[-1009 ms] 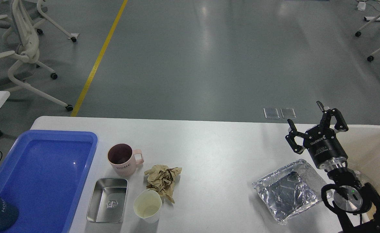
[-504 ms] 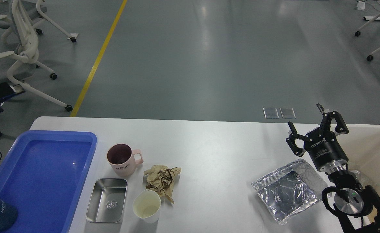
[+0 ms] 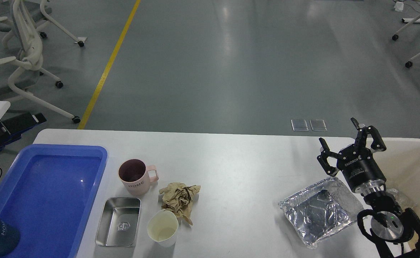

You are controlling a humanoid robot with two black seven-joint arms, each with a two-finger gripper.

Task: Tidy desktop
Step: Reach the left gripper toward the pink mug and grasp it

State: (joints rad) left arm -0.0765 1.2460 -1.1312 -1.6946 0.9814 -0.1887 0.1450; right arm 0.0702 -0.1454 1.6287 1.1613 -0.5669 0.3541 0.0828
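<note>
Little looks tidied yet; the table fills the lower view, with pink mug, steel dish, paper cup and crumpled paper loose by its near edge; the foil tray lies near the right edge; the right gripper hovers, jaws wide, empty.

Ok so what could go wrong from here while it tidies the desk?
The right gripper hangs open well above the table, near the thin foil tray; a clamp could crumple it. The paper cup stands touching the crumpled brown paper, so pulling the paper might tip it.
</note>
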